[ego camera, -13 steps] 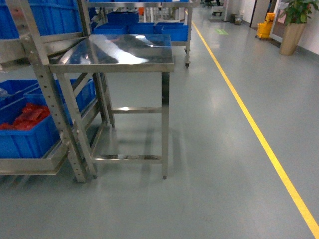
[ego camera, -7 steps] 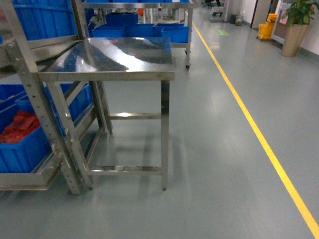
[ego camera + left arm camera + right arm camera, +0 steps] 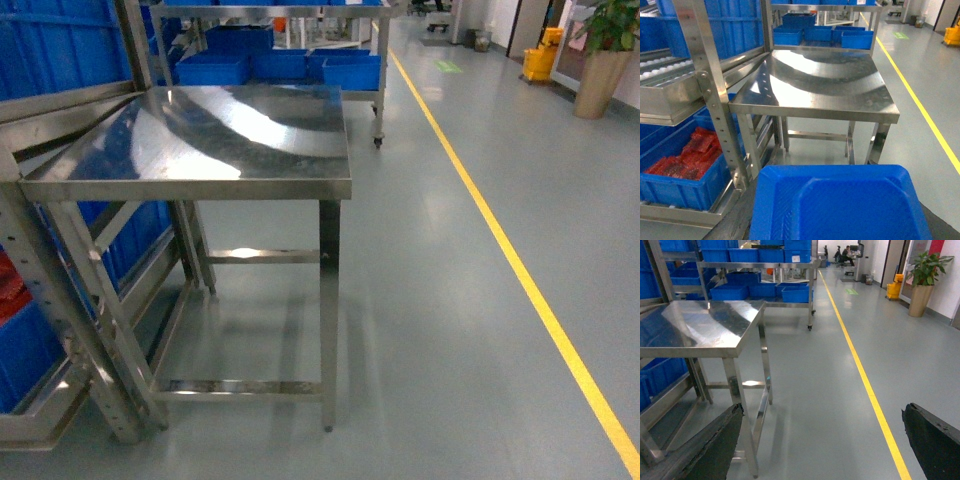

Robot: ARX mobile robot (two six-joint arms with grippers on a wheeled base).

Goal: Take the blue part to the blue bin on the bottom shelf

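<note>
Blue part: visible in left wrist view. Bright-blue ribbed plastic part (image 3: 840, 205) fills left wrist view at 6 o'clock; left claw hidden, probably gripping it. Right claw (image 3: 820, 445) wide open, empty. Expect light, rigid, smooth lump; grip across middle.

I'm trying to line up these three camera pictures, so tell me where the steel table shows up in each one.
Head: the steel table fills the left and centre.
Left wrist: it stands mid-frame, beyond a blue part at the bottom edge.
Right wrist: at the left.
Shared landmark: the yellow floor line, to the table's right in every view.
</note>
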